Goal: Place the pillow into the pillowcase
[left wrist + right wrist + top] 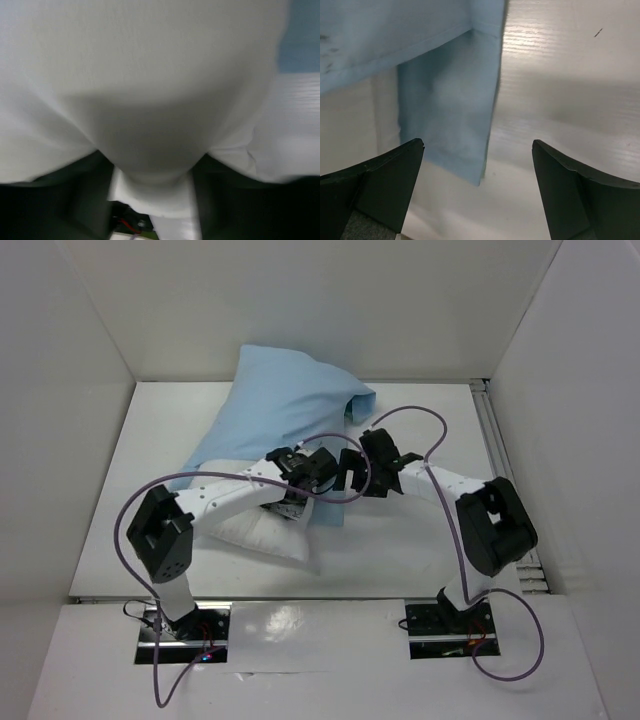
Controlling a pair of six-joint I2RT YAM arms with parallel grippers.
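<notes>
The light blue pillowcase lies at the back centre of the table, bulging with the white pillow, whose near end sticks out toward the arms. My left gripper sits over that exposed end. In the left wrist view the pillow fills the frame and bulges between the wide-apart fingers of the left gripper; a strip of pillowcase shows at the top right. My right gripper is open just right of the pillowcase mouth. In the right wrist view the right gripper holds nothing, and a blue pillowcase flap lies ahead.
White walls enclose the table at the back and on both sides. A metal rail runs along the right edge. Purple cables loop above both arms. Bare tabletop lies right of the flap.
</notes>
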